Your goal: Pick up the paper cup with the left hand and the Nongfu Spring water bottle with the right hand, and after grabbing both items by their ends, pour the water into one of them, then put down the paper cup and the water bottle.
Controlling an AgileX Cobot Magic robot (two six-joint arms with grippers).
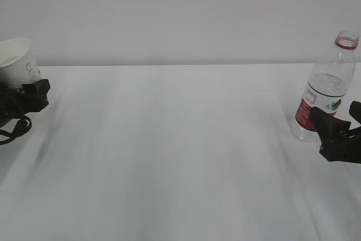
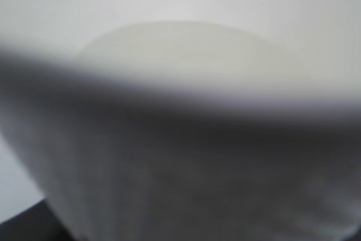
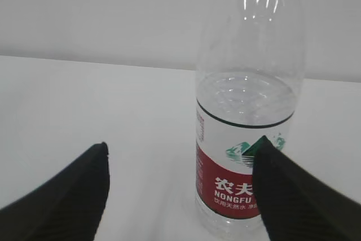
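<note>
Presently, by item:

Paper cup: the small white tapered paper cup (image 1: 20, 61) sits at the far left edge of the exterior view, tilted, its mouth toward the upper left and small grey print on its side.

Left hand: the black two-finger left gripper (image 1: 31, 95) is at the cup's lower end, touching it; its jaws stand fairly wide. Whether they actually clamp the cup I cannot tell. The left wrist view is filled by the blurred cup wall and rim (image 2: 186, 111).

Water bottle: the clear ribbed plastic Nongfu Spring bottle (image 1: 327, 91) with red label and red neck ring stands upright on the white table (image 1: 180, 156) at the far right, uncapped.

Water: clear liquid (image 3: 245, 97) reaches just above the label.

Right hand: the black right gripper (image 3: 180, 190) is spread wide, holding nothing; the bottle stands just beyond its fingers (image 3: 73, 190), off toward the right-hand one, which overlaps the label.
</note>
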